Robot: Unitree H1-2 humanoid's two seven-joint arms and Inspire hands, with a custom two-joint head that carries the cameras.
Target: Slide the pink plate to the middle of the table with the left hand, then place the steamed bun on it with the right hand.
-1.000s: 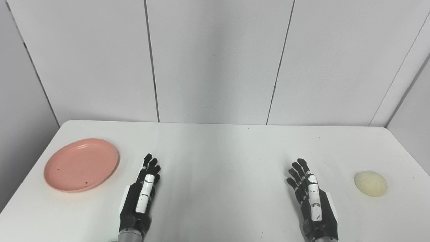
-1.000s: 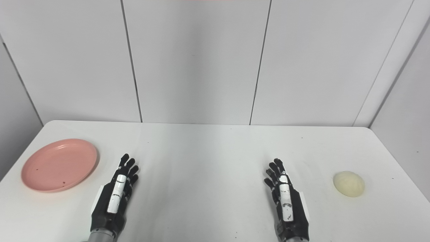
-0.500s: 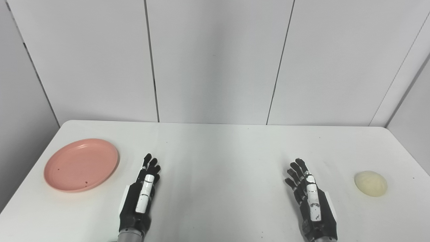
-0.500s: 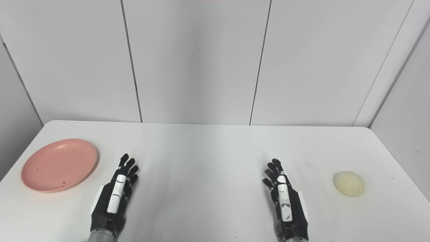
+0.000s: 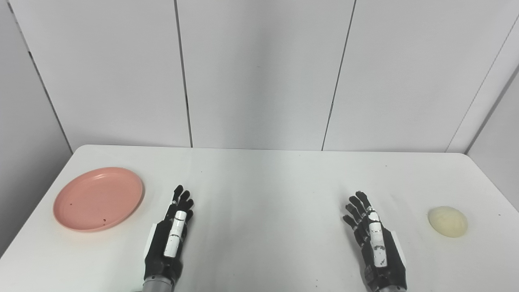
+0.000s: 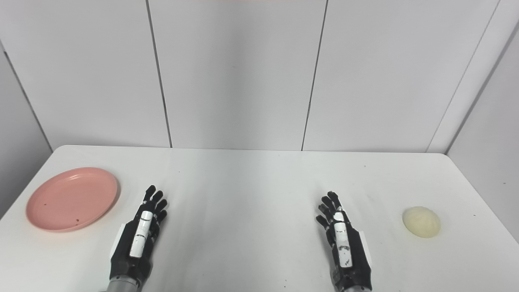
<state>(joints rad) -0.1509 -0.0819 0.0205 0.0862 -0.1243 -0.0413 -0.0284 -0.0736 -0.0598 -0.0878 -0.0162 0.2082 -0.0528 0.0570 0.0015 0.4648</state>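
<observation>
White table, grey panelled wall behind. Pink plate flat at the left side, not at the middle; a few dark specks on its face. Steamed bun on the table at the far right, well apart from the plate.

Left hand near edge, just right of the plate, not touching it; fingers extended, holding nothing. Right hand near edge, left of the bun and apart from it; fingers spread, empty.

Right eye view: table's right edge and more side wall show beyond the bun. Left eye view: more of the left side wall shows beside the plate.
</observation>
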